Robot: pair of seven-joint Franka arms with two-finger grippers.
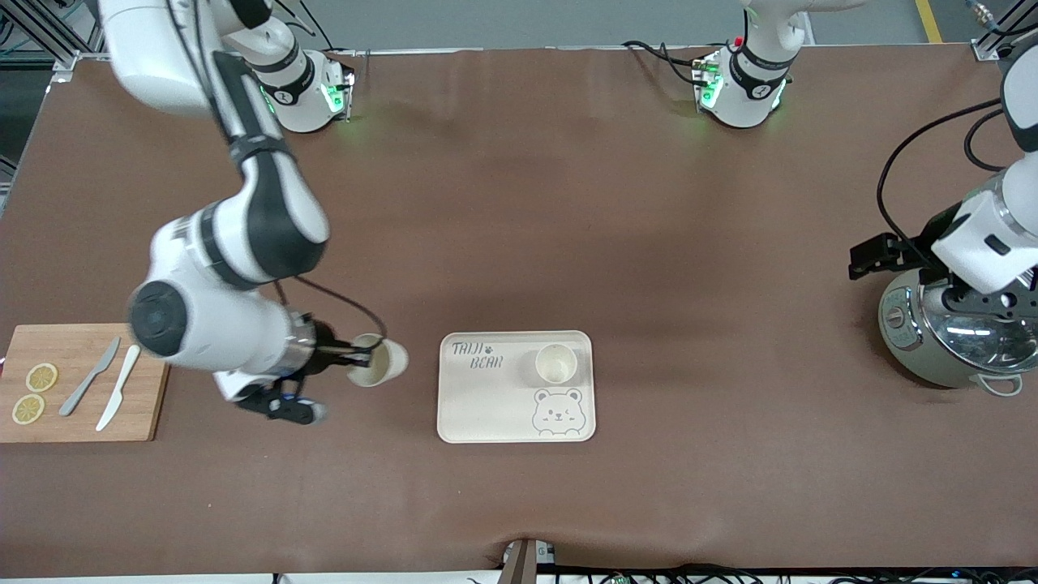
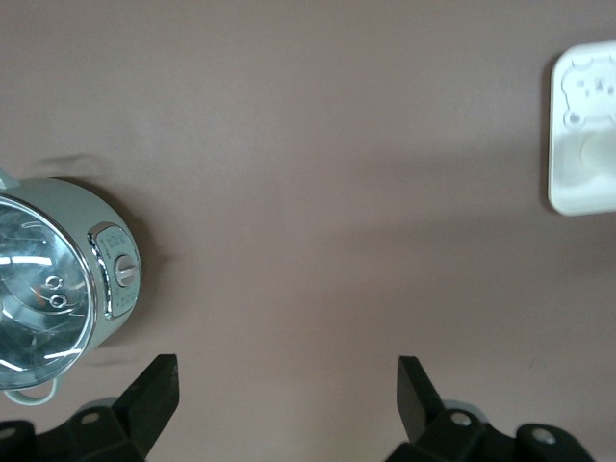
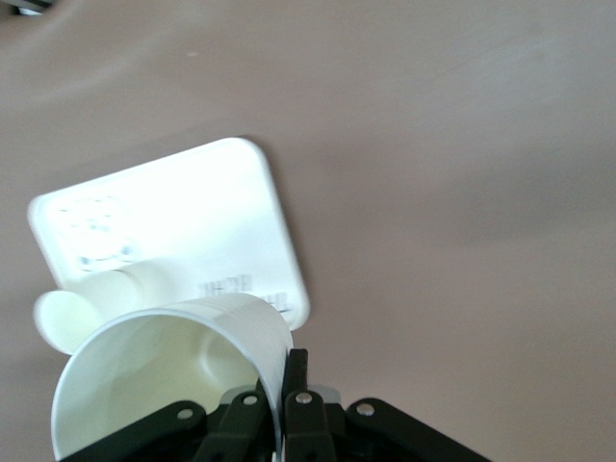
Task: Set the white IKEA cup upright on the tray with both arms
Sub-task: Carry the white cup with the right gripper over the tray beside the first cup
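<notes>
The tray (image 1: 486, 405) lies nearest the camera on the desk (image 1: 568, 203), and one cup (image 1: 555, 364) already stands upright in its corner. The right claw (image 1: 357, 354) pinches the rim of a second cup (image 1: 379, 361), one finger inside the wall and one outside, so the cup hangs tilted just beside the tray, toward the right arm's end. I think this rim grip lets it be set down upright. The left claw (image 2: 287, 385), spread wide, waits over the pot (image 1: 949, 332).
</notes>
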